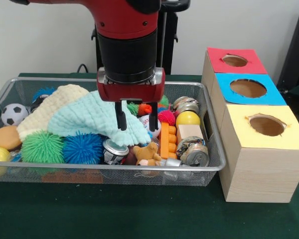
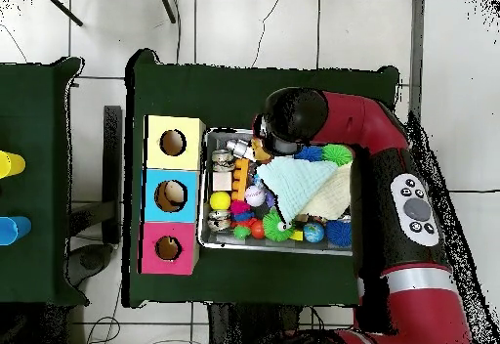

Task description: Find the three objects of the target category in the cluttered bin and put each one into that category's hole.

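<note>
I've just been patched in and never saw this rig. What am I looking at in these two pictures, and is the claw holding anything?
It is one red and black robot arm working over a wire bin on a green table. One picture looks across the table at the robot; the other looks straight down. The bin holds clutter: cloths, spiky balls, cans, a teddy, a soccer ball. Beside it stand three boxes with holes: red, blue, yellow. The claw hangs open over the cloths, holding nothing.
</note>
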### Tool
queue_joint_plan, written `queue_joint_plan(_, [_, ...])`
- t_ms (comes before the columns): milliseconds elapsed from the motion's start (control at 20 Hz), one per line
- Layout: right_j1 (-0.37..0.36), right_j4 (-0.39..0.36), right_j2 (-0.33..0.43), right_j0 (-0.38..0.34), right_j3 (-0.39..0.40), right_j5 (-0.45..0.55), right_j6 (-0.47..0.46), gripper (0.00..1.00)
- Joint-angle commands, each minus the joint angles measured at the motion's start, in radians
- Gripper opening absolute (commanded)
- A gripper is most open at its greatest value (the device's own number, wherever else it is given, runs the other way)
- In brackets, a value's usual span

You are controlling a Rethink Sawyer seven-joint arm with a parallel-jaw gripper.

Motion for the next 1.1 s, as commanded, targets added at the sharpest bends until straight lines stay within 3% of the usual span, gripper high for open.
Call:
queue_joint_plan(50, [-0.018, -0.071, 0.037, -0.022, 0.176, -0.090, -0.136, 1.00])
queue_joint_plan(500, [-0.043, -0.094, 0.040, -0.044, 0.298, -0.197, -0.104, 1.00])
queue_joint_plan(750, [-0.045, -0.107, 0.041, -0.047, 0.324, -0.222, -0.094, 1.00])
queue_joint_plan(950, [-0.038, -0.122, 0.041, -0.041, 0.326, -0.238, -0.086, 1.00])
queue_joint_plan(1100, [0.017, -0.154, 0.033, -0.021, 0.272, -0.278, -0.069, 1.00])
